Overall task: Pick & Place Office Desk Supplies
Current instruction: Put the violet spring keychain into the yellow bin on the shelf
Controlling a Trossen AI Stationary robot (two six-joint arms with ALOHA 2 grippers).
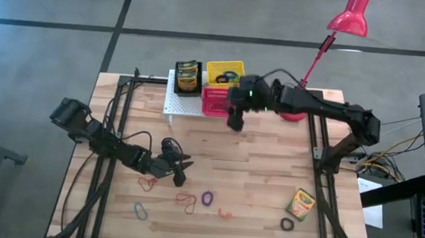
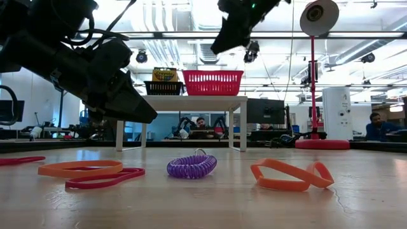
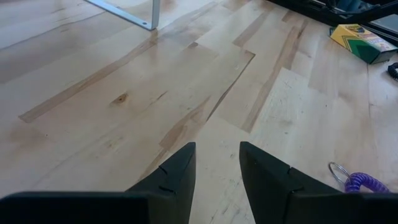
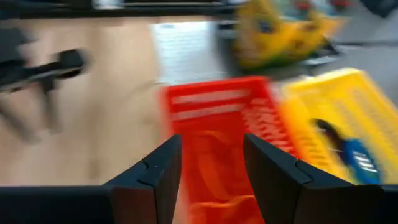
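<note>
Crayon boxes: at least three, one [image 1: 299,204] lying on the worktop [image 1: 254,168], the others up on the white rack [image 1: 174,104].
Baskets: three on the rack, yellow [image 1: 224,72], pink-red [image 1: 215,100] and black [image 1: 188,83].
Loose elastic loops on the worktop: six countable from above: red [image 1: 147,181], grey-blue [image 1: 141,211], red [image 1: 185,200], purple coil [image 1: 207,198], orange [image 1: 225,213], black [image 1: 287,224].
Desk lamps: one, red [image 1: 349,16].
Arms: two.

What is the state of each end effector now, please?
Left end effector: open, holding nothing, low over the table.
Right end effector: open, holding nothing, above the pink-red basket.
</note>
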